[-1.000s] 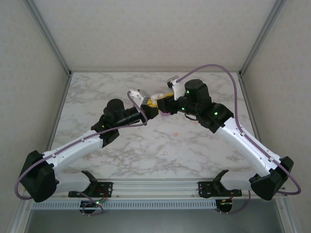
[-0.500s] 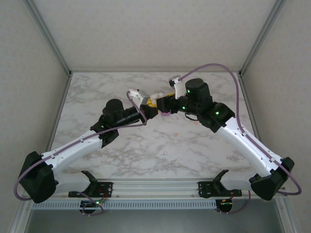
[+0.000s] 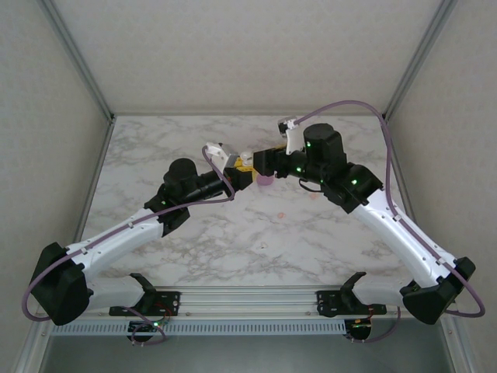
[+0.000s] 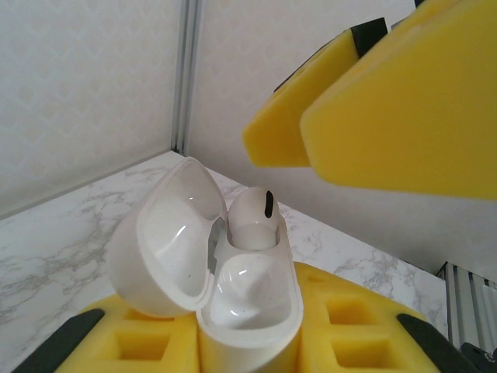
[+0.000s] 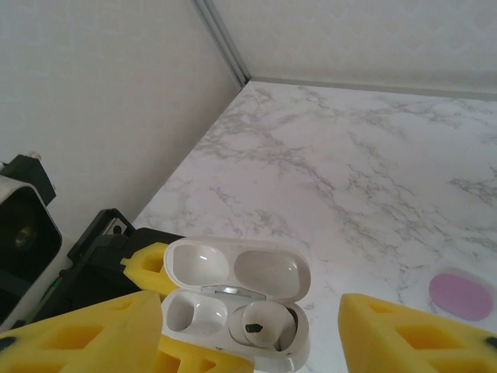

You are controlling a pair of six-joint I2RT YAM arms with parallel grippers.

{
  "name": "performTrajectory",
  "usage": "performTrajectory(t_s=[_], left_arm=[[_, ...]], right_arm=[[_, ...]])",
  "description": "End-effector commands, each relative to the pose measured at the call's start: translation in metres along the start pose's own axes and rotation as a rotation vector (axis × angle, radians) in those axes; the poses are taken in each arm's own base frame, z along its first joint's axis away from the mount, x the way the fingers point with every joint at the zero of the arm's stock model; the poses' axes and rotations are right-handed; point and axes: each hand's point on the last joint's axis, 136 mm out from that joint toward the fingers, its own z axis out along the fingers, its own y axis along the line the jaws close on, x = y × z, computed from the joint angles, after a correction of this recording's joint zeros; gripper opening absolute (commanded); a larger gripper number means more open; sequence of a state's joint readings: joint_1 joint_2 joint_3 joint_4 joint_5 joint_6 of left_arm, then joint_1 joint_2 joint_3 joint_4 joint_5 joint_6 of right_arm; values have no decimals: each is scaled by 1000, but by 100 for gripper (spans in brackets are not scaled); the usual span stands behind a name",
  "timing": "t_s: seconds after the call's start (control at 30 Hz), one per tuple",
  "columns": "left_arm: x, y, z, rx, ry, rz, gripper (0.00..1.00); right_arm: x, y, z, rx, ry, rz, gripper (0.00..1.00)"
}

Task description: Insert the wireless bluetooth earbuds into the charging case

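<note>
right claw (image 5: 248, 311) opened, backed off charging case (image 5: 233, 273)

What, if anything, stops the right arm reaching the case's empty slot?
Likely nothing, so yes: the charging case is open, its empty slot bare beside the seated earbud, the open right gripper close by.

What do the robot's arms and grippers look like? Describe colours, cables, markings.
The left arm and right arm have white shells, black joints and a purple cable each; green lights dot the right one. The left gripper and right gripper have chunky yellow fingers with square recesses.
</note>
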State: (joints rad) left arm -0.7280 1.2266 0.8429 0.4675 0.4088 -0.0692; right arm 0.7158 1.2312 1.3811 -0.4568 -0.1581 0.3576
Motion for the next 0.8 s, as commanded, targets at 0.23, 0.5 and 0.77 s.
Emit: performTrajectory(t_s=[0.23,0.5,0.77], left_arm=[[-26,-12,-6,22,-64,57,3],[-30,-12,-7,21,-68,71,3],[-31,-15,-9,28,-67,72,3]], right_arm=[[-13,-16,-16,75,-32,52,30],[1,-7,-4,8,49,27,26],[2,-5,0,-12,54,37,29]])
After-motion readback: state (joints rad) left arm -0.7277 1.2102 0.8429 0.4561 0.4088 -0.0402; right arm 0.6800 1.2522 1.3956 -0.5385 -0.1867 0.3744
